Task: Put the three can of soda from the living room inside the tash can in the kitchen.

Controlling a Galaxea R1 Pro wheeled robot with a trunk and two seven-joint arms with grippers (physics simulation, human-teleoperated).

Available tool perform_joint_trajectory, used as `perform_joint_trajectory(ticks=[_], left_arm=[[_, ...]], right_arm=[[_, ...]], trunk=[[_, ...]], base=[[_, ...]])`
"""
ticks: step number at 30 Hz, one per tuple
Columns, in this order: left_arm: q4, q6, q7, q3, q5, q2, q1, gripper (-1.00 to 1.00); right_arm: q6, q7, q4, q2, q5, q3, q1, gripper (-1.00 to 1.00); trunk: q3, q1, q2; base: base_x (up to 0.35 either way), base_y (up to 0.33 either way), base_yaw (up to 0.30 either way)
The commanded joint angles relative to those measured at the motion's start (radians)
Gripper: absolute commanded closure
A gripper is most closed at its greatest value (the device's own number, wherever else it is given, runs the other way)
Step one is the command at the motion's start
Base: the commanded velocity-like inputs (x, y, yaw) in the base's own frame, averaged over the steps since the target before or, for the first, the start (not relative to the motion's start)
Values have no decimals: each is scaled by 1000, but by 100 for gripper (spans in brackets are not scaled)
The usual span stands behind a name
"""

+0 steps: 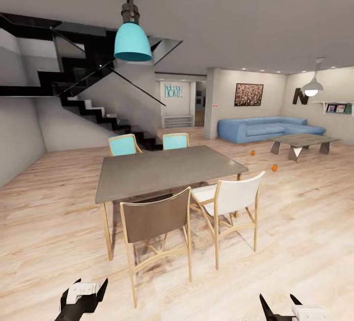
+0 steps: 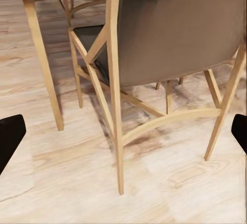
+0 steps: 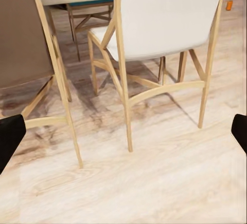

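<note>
Soda cans, two of them, sit far off on the wood floor of the living room: one (image 1: 252,153) out in front of the blue sofa (image 1: 268,128), the other (image 1: 275,167) nearer, past the far corner of the grey dining table (image 1: 162,169) and short of the grey coffee table (image 1: 303,142). An orange speck (image 3: 229,5) peeks past the white chair in the right wrist view too, well beyond it.

Down low in the head view, the left gripper (image 1: 83,295) hangs with its fingers spread wide, nothing between them, nothing touched. The right gripper (image 1: 281,308) is just as wide and just as bare, black fingertips splayed over the floorboards.

Between robot and cans stands the table with the brown chair (image 1: 157,222) and white chair (image 1: 231,198) on the near side, two teal-backed chairs on the far side, and the teal pendant lamp (image 1: 132,41) hanging overhead. The left wrist view looks at the brown chair's legs, the right at the white chair's.
</note>
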Motion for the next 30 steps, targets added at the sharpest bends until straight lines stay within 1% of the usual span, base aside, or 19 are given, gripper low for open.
perform_joint_trajectory(ticks=[1, 18, 25, 30], left_arm=[[0, 0, 0, 0, 0, 0, 0, -100], [1, 0, -3, -1, -1, 0, 0, -100], [0, -1, -3, -2, -1, 0, 0, -100], [0, -1, -3, -3, 0, 0, 0, -100]], right_arm=[[0, 0, 0, 0, 0, 0, 0, -100], [0, 0, 0, 1, 0, -1, 0, -100], [0, 0, 0, 1, 0, 0, 0, -100], [0, 0, 0, 2, 0, -1, 0, -100]], trunk=[[1, 0, 0], [16, 0, 0], [23, 0, 0], [27, 0, 0]], base=[[0, 0, -222], [0, -1, -222], [60, -168, -222], [155, -216, -219]])
